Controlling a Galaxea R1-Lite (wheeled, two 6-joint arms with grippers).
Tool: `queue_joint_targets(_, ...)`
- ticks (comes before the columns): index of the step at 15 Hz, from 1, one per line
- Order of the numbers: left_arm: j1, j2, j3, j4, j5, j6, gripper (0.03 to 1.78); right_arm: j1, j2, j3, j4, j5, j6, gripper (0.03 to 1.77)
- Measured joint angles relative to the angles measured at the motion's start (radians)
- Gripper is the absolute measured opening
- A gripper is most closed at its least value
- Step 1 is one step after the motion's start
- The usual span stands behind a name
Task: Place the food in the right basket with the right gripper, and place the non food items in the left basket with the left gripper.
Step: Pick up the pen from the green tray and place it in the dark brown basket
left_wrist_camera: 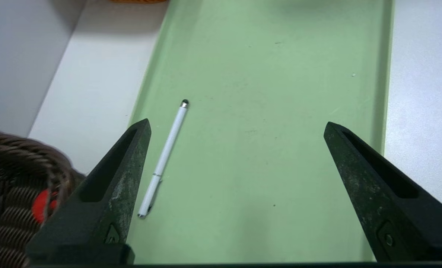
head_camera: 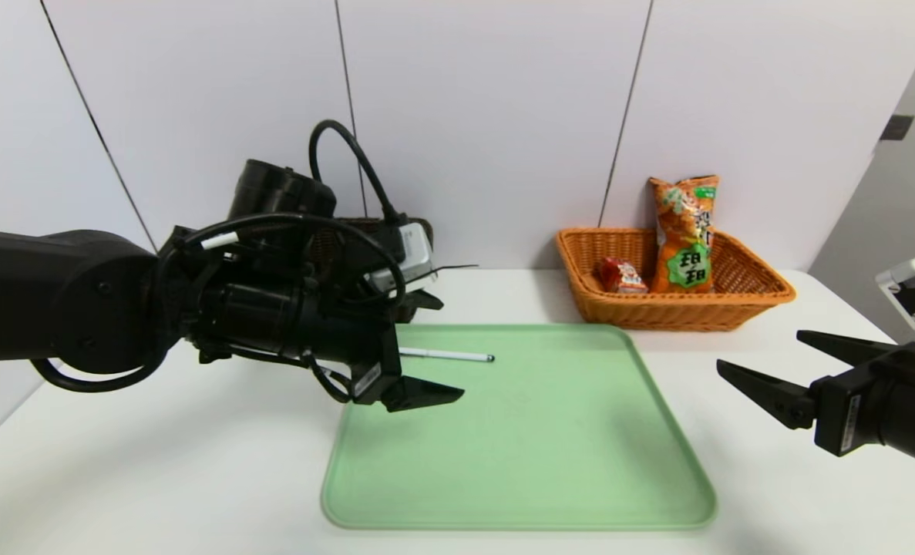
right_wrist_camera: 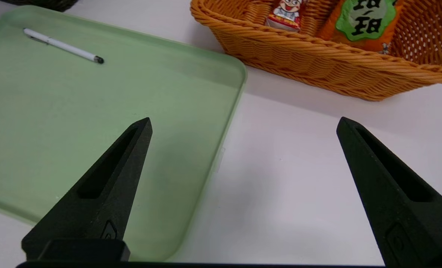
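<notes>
Over the tray (head_camera: 519, 439), the spread left gripper (head_camera: 443, 348) is nearer the pen (head_camera: 457, 355), lying aslant toward its far edge.

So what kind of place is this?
Maybe a robot practice room: a robot gripper hangs over a green tray on a white table, with an orange basket holding snacks behind.
</notes>
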Motion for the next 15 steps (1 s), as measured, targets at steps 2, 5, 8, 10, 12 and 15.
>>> queue_joint_targets(2,-0.019,0.051,-0.011,0.002,-0.007,0.004,1.66,0.011,0.000,-0.013,0.000,0.002,0.000,1.71)
queue_joint_targets(5,-0.032,0.160,-0.062,-0.011,-0.022,0.004,1.67,0.022,0.003,-0.034,0.000,0.010,0.000,1.71)
queue_joint_targets(8,-0.030,0.272,-0.163,-0.016,-0.024,0.000,1.68,0.035,0.006,-0.037,0.000,0.017,0.001,1.71)
queue_joint_targets(10,-0.014,0.339,-0.239,-0.012,-0.024,-0.004,1.69,0.038,0.008,-0.036,0.000,0.018,0.001,1.71)
queue_joint_targets(12,0.022,0.399,-0.302,0.005,-0.024,-0.005,1.69,0.038,0.009,-0.031,0.000,0.019,0.001,1.71)
queue_joint_targets(15,0.064,0.444,-0.327,0.021,-0.024,-0.004,1.69,0.039,0.009,-0.027,0.000,0.019,0.002,1.71)
